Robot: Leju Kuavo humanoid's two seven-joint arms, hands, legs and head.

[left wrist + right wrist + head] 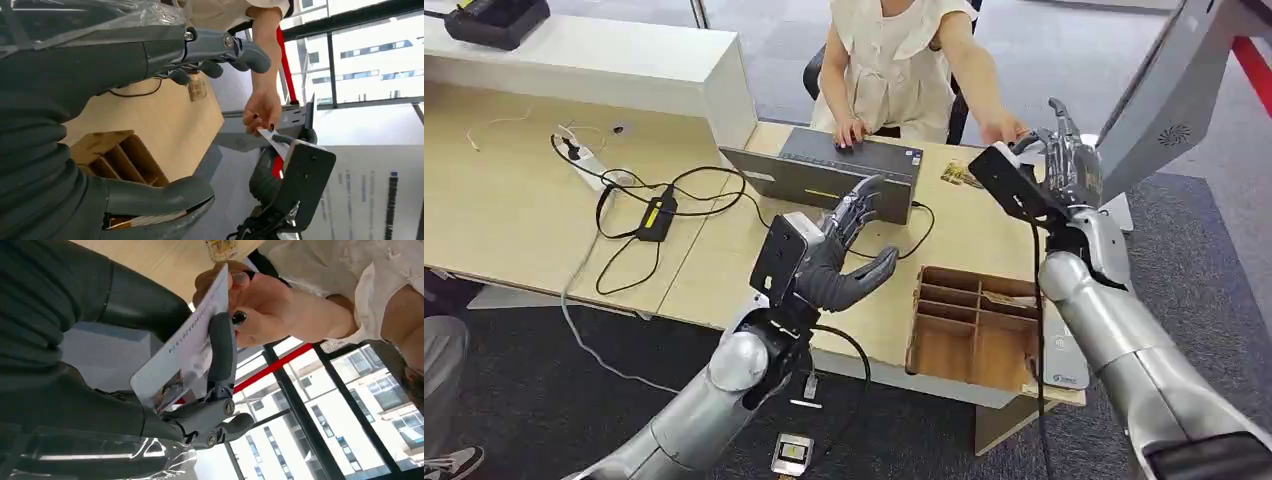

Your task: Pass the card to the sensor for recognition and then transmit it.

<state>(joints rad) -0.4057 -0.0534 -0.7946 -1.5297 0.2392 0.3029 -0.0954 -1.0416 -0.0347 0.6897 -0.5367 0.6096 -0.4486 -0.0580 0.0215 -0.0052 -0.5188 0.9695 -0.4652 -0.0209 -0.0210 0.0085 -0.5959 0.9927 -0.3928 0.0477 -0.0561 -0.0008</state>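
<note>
My right hand (1064, 165) is raised at the desk's far right and pinches a white printed card (185, 350) between thumb and a finger (221, 347). A person's hand (265, 305) grips the card's other end; the same hand (262, 110) and the card (274, 139) are seen edge-on in the left wrist view. My left hand (844, 255) hovers over the desk's middle, fingers spread, holding nothing. Just beyond it lies an open dark grey laptop, with the person's other hand (849, 130) resting on top.
A wooden divided organiser (974, 320) sits at the desk's near right edge, beside a white device (1064, 360). A power strip with black cables (589, 165) lies at the left. A white partition (624, 65) stands behind. Small gold items (959, 175) lie near the laptop.
</note>
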